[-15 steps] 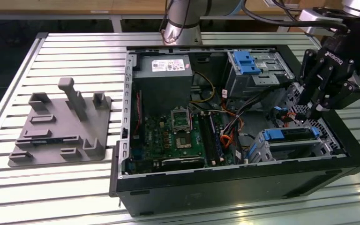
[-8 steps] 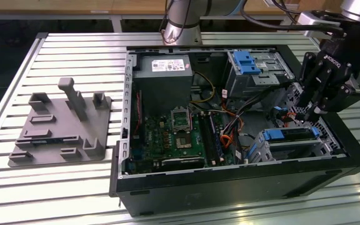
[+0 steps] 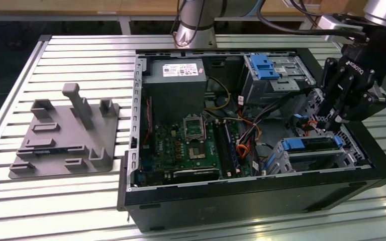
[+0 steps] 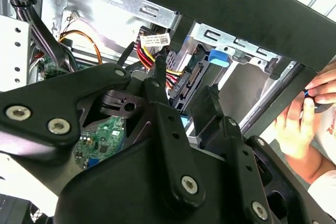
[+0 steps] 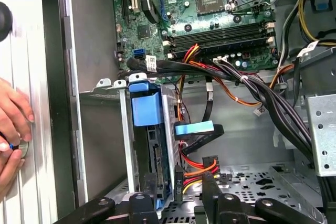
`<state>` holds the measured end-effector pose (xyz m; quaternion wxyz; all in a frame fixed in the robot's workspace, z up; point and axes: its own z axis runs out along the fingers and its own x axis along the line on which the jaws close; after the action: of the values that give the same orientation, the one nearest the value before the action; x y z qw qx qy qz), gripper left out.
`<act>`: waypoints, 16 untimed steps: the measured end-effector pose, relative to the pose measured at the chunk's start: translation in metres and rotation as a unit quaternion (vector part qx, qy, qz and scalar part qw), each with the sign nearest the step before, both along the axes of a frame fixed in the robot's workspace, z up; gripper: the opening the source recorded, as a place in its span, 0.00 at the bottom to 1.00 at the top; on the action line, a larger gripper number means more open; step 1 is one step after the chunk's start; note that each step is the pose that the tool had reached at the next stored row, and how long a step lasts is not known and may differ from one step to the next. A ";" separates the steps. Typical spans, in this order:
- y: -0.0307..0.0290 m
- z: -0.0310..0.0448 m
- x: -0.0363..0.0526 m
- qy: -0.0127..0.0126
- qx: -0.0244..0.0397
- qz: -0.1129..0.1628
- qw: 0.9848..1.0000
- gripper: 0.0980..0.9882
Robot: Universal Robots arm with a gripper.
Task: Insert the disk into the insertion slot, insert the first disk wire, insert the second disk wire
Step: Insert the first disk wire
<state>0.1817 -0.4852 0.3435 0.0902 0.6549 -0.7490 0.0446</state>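
Disk (image 5: pixel 146 109) seated in insertion slot (image 5: pixel 124 145), first step apparently done. Gripper (image 5: pixel 177 190) just beside disk, fingers (image 5: pixel 211 195) apart around red-yellow wire plug (image 5: pixel 178 174), insertion unclear. Blue-ended wire (image 5: pixel 194 128) near disk, seemingly loose.

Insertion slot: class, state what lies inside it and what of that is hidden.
Inside the insertion slot sits the disk: its blue carrier end shows at the mouth. The cage's metal walls cover most of the drive body.

Blue-framed disk (image 3: pixel 311 144), silver insertion slot (image 3: pixel 325 160), green motherboard (image 3: pixel 179 148).
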 end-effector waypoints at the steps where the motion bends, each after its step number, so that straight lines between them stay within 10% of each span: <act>1: -0.0001 -0.0003 0.0000 0.000 0.000 0.000 1.000 0.42; 5: -0.0008 -0.0013 0.0000 0.001 0.000 0.000 1.000 0.26; 16: -0.0031 -0.0026 0.0000 0.001 0.002 0.000 1.000 0.26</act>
<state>0.1817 -0.4883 0.3408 0.0898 0.6551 -0.7490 0.0423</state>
